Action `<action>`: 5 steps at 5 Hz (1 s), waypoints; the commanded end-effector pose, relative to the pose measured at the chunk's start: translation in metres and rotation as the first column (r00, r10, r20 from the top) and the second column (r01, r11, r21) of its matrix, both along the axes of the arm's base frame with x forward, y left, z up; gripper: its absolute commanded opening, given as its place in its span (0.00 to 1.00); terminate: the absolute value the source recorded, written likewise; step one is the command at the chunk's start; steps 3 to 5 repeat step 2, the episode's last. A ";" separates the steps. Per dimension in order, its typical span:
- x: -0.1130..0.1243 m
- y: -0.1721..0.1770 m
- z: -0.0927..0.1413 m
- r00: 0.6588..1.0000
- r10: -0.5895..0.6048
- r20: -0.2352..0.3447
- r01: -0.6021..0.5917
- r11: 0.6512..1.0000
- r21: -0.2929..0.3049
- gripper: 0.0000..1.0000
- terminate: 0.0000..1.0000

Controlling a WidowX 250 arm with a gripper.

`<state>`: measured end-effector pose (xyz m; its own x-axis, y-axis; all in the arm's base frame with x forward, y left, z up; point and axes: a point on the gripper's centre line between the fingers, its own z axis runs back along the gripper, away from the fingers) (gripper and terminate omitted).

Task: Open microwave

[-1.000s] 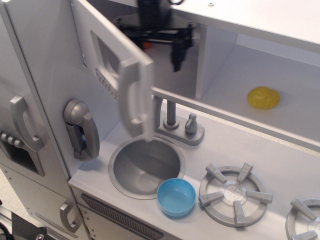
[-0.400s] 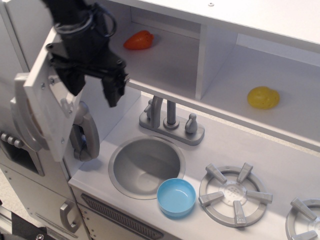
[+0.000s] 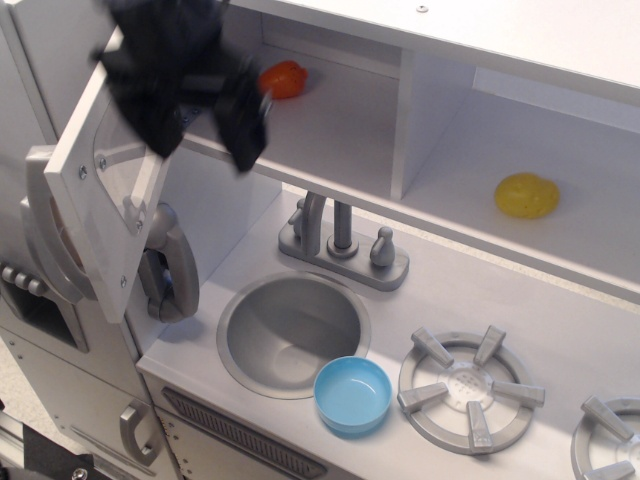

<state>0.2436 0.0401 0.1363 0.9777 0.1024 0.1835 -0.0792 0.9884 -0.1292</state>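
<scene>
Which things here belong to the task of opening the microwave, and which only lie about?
Belong to the job:
microwave door, swung wide open
pincer, blurred, beside the door
microwave compartment

Just lying about:
orange toy inside the compartment
yellow toy
blue bowl
faucet
sink
telephone handset

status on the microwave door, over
Tool blurred, in front of the opening, jaws unclear, holding nothing seen. Microwave door swung wide to the left. Orange item inside the compartment; nothing blocking.
</scene>
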 end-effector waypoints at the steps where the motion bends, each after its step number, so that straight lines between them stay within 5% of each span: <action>1: 0.020 0.019 0.054 1.000 0.016 0.025 -0.017 1.000 0.026 1.00 0.00; 2: 0.020 0.019 0.054 1.000 0.016 0.025 -0.017 1.000 0.026 1.00 1.00; 5: 0.020 0.019 0.054 1.000 0.016 0.025 -0.017 1.000 0.026 1.00 1.00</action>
